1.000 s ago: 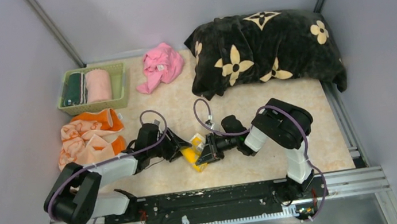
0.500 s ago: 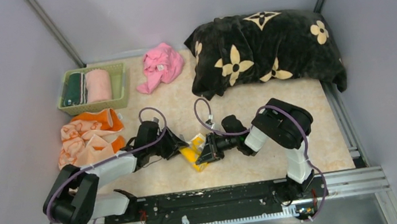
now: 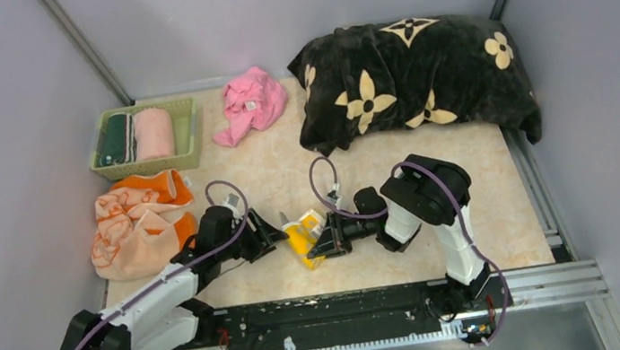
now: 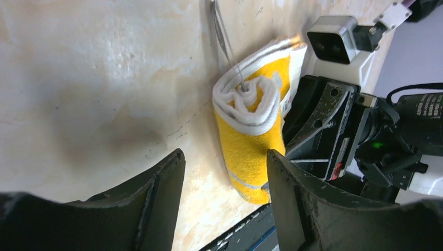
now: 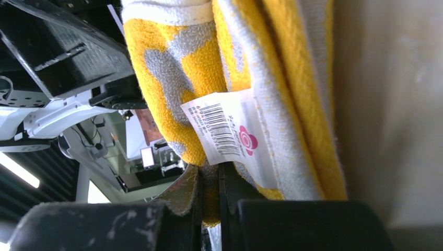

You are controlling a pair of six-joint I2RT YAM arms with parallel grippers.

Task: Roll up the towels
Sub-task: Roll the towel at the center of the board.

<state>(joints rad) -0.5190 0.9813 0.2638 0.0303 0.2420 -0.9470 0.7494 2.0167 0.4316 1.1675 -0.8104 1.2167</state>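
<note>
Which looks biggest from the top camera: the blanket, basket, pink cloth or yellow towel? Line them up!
1. blanket, biggest by far
2. basket
3. pink cloth, about half the size of the basket
4. yellow towel, smallest, rolled up tight

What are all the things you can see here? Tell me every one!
yellow and grey towel: one, rolled up, middle of the table between the claws
peach and orange towel: one, crumpled, left side of the table
basket: one, green, far left corner
rolled towels in the basket: two, one dark green, one pale pink
pink cloth: one, bunched up, right of the basket
blanket: one, black with beige flowers, far right
table: one, beige marbled top
left claw: one, black, open, just left of the roll
right claw: one, black, pinched shut on the roll
</note>
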